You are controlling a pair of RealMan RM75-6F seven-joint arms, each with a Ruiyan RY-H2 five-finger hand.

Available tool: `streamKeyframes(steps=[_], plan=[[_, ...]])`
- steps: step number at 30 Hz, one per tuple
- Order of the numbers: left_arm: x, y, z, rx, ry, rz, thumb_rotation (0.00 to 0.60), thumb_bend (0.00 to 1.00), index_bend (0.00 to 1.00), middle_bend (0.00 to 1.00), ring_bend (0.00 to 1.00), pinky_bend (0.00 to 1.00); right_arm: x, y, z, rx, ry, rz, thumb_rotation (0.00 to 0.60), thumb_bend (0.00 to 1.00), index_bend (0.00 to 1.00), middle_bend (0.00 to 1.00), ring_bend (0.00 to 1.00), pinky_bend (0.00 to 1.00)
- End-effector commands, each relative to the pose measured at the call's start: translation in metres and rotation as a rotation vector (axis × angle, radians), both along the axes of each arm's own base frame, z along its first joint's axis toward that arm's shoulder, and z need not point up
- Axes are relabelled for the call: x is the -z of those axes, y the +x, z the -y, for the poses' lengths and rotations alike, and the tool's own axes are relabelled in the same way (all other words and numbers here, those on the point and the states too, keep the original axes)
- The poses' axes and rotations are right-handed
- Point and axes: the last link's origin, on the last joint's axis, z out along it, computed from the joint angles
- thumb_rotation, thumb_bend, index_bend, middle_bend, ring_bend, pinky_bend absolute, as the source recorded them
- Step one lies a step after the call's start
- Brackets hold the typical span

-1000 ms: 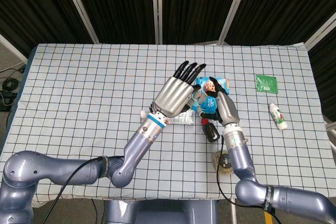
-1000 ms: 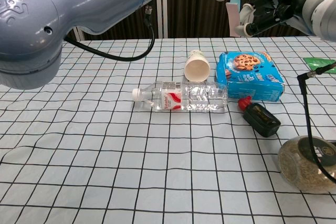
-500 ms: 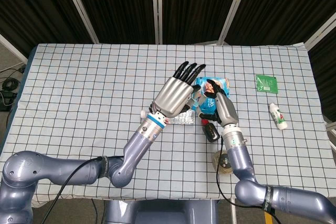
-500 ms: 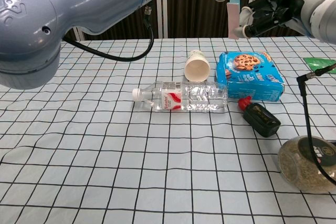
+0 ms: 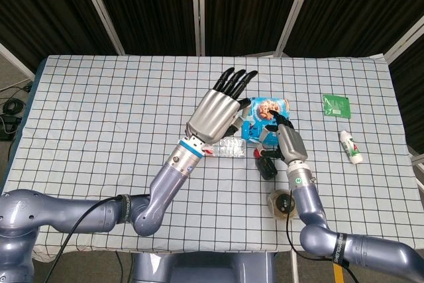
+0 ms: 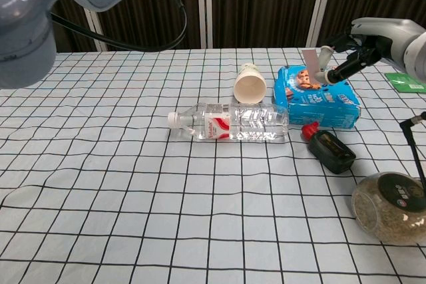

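cookie box blue, lying flat (cookie picture up), right robot hand above.

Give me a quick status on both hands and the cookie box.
Left hand pinching a small light-blue strip, raised above the water bottle. Right hand over the cookie box, fingers pinching a small pale strip. Dark bottle and jar lie near the right arm.

Left arm: reaches from the lower left diagonally up over the table centre; left hand raised, back of the palm facing up, black fingers straight, close together, holding a small light-blue strip. Right arm: rises from the lower right, forearm near upright in the head view; right hand lower, fingers curled inward, its grasp hard to judge
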Motion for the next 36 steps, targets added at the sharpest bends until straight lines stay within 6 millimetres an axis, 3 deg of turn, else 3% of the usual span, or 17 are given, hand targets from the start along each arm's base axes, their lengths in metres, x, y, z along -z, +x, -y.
streamKeyframes(steps=[1,4,7,14,19,21,23,25,26,28,32,36], plan=[[-0.007,-0.006,-0.001,-0.014,0.006,0.006,0.600,0.61,0.89,0.00,0.00,0.00,-0.001,-0.003,-0.002,-0.012,0.002,-0.021,0.600,0.42,0.79,0.05,0.00,0.00],[-0.014,-0.019,-0.001,-0.025,0.010,-0.004,0.600,0.61,0.89,0.00,0.00,0.00,-0.004,-0.005,-0.006,-0.036,0.000,-0.053,0.600,0.41,0.78,0.05,0.00,0.00],[-0.020,-0.045,0.003,-0.048,-0.001,-0.027,0.600,0.61,0.89,0.00,0.00,0.00,-0.007,-0.010,-0.011,-0.072,0.002,-0.098,0.600,0.41,0.78,0.05,0.00,0.00],[-0.024,-0.130,0.022,-0.134,-0.079,-0.128,0.600,0.61,0.89,0.00,0.00,0.00,-0.007,-0.032,-0.020,-0.143,0.010,-0.229,0.600,0.41,0.77,0.05,0.00,0.00],[-0.019,-0.172,0.033,-0.180,-0.117,-0.177,0.600,0.58,0.86,0.00,0.00,0.00,-0.001,-0.045,-0.024,-0.138,0.021,-0.260,0.600,0.41,0.76,0.05,0.00,0.00],[-0.016,-0.189,0.038,-0.197,-0.130,-0.189,0.600,0.37,0.70,0.00,0.00,0.00,0.001,-0.050,-0.025,-0.143,0.023,-0.274,0.600,0.40,0.71,0.05,0.00,0.00],[-0.015,-0.206,0.041,-0.225,-0.142,-0.205,0.600,0.06,0.32,0.00,0.00,0.00,0.002,-0.054,-0.027,-0.157,0.024,-0.294,0.600,0.32,0.57,0.03,0.00,0.00],[-0.016,-0.216,0.042,-0.246,-0.147,-0.218,0.600,0.00,0.07,0.00,0.00,0.00,0.002,-0.057,-0.028,-0.166,0.026,-0.311,0.600,0.14,0.34,0.00,0.00,0.00],[-0.017,-0.220,0.043,-0.255,-0.147,-0.220,0.600,0.00,0.01,0.00,0.00,0.00,0.002,-0.058,-0.029,-0.171,0.026,-0.317,0.600,0.09,0.29,0.00,0.00,0.00],[-0.022,-0.227,0.044,-0.272,-0.144,-0.218,0.600,0.00,0.00,0.00,0.00,0.00,-0.001,-0.059,-0.030,-0.176,0.020,-0.318,0.600,0.01,0.20,0.00,0.00,0.00],[-0.040,-0.237,0.046,-0.285,-0.104,-0.192,0.600,0.00,0.00,0.00,0.00,0.00,-0.012,-0.058,-0.033,-0.185,-0.006,-0.301,0.600,0.00,0.19,0.00,0.00,0.00],[-0.067,-0.253,0.052,-0.306,-0.025,-0.178,0.600,0.00,0.00,0.00,0.00,0.00,-0.040,-0.065,-0.043,-0.225,-0.082,-0.318,0.600,0.00,0.19,0.00,0.00,0.00]])
